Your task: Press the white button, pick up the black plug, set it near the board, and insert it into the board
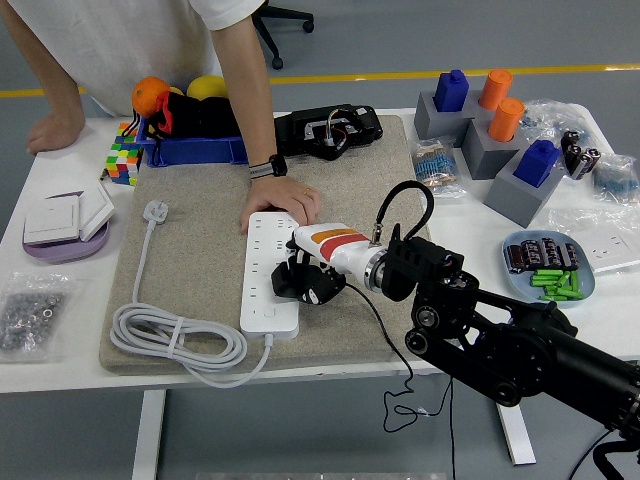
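Note:
A white power strip (270, 270) lies lengthwise on the beige mat (200, 240), its white cable (175, 345) coiled at the mat's front left and ending in a white plug (154, 211). My right hand (308, 278) reaches in from the lower right and sits at the strip's right edge, black fingers curled around a black plug that is partly hidden by them. A person's hand (283, 200) rests flat on the strip's far end, holding it down. My left arm is out of sight.
Behind the mat sit a blue tray (195, 150) with orange and yellow fruit, a colour cube (122, 162) and a black device (330, 130). Grey blocks with blue and orange pegs (500, 130) and a dish of green parts (552, 265) stand on the right. Wall switches (65, 220) lie on the left.

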Robot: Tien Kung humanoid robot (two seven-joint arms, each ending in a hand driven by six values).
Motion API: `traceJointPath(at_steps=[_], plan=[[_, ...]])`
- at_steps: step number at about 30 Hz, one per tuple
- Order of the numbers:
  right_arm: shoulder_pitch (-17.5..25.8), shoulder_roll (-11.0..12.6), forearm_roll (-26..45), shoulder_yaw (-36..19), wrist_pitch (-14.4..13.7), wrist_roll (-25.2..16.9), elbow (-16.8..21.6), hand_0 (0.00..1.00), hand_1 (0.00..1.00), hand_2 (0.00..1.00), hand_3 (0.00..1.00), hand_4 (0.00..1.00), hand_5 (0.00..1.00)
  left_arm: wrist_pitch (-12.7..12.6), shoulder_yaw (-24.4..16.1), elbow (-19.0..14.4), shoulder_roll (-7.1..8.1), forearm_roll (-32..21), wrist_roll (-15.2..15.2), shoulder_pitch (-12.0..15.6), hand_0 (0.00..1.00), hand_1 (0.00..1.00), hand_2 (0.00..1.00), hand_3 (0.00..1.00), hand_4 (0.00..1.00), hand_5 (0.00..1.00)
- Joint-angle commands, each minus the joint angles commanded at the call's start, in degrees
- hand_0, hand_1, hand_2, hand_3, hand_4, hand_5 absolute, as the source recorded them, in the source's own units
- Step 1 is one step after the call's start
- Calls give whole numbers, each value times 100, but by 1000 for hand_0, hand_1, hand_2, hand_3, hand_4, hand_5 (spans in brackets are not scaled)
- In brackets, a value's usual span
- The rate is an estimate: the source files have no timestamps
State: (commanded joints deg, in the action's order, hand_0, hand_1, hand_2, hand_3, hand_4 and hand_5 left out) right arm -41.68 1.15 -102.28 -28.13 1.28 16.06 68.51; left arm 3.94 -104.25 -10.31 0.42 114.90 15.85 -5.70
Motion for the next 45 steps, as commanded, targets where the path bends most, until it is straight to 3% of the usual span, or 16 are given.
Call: traceJointPath(at_steps=[35, 45], plan=[[-470, -98, -139, 469, 71, 67, -35, 402, 357, 447, 484, 768, 2, 6, -56, 0, 25, 81, 11, 7, 622, 625, 631, 686, 518, 378], [-156, 64, -106, 25, -27, -56, 45, 401, 356, 448, 482, 768, 2, -6, -39, 0, 6, 23, 2, 5, 621, 624, 631, 686, 519, 375]])
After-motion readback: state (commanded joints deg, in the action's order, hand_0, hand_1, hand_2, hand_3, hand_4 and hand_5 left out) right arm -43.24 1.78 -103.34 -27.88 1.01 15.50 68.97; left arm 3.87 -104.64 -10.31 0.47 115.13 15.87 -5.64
